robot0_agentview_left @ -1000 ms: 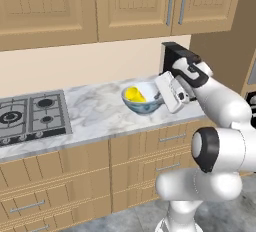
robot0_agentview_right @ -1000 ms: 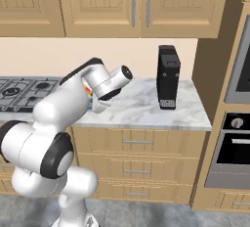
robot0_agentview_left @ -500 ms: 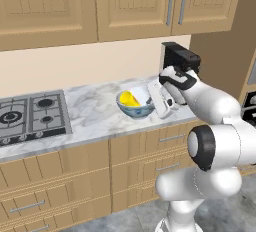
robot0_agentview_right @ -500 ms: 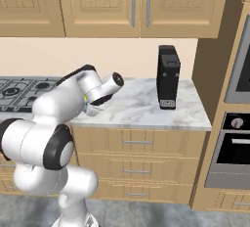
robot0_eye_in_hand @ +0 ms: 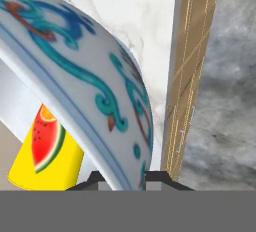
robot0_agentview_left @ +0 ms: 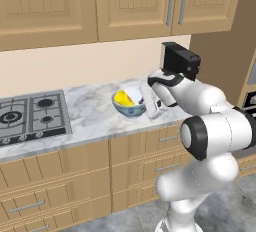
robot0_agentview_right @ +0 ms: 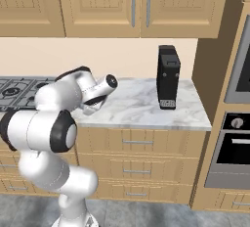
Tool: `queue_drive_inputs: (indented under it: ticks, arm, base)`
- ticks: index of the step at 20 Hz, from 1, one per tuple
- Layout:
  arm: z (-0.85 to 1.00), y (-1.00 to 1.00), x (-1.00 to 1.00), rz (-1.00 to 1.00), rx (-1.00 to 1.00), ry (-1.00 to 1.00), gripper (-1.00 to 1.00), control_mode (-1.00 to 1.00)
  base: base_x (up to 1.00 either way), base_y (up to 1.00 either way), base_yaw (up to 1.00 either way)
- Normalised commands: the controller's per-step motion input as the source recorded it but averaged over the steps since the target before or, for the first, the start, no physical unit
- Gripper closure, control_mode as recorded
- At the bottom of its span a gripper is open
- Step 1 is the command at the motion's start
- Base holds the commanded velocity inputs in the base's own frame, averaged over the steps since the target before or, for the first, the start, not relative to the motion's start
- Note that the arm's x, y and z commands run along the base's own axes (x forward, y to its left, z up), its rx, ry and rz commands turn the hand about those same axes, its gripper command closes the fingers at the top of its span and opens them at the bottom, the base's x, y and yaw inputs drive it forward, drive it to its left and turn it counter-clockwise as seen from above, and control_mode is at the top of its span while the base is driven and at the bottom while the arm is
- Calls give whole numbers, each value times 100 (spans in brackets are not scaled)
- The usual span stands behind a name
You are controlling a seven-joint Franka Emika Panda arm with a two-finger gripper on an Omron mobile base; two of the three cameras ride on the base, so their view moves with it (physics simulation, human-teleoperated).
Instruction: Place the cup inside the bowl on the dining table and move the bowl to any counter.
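Cup [robot0_agentview_left: 123,97] in bowl [robot0_agentview_left: 131,107] held above counter [robot0_agentview_left: 90,118]

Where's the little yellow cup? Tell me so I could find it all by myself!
Find the long marble counter with the gas hob on one side and the black coffee machine on the other. Between them is a round bowl with blue swirls outside. The cup is inside it, bright yellow, with a watermelon slice picture.

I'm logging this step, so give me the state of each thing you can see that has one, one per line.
bowl: held above the counter, tilted, its rim pinched by the gripper.
cup: inside the bowl, yellow, resting against the wall.
gripper: fingers shut on the bowl's rim.
gas hob: no flame, nothing on it.
coffee machine: upright at the counter's back.
upper cabinets: doors closed.
drawers: closed.
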Motion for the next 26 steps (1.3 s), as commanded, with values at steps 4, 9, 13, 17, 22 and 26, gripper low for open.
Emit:
queue_drive_inputs:
  ticks: [4, 9, 13, 17, 22, 26]
  arm:
    - [-10, 18, 31, -5, 0, 0, 100, -100]
    - [-30, 24, 18, -4, 0, 1, 100, -100]
    - [-36, 21, 14, -3, 0, 0, 100, -100]
    - [-29, 18, 9, -3, 0, 0, 100, -100]
    - [-27, 16, 17, -3, 0, 0, 100, -100]
    - [-29, 14, 18, -2, 0, 0, 100, -100]
  base:
    - [0, 0, 0]
    - [0, 0, 0]
    - [0, 0, 0]
    - [0, 0, 0]
    - [0, 0, 0]
    - [0, 0, 0]
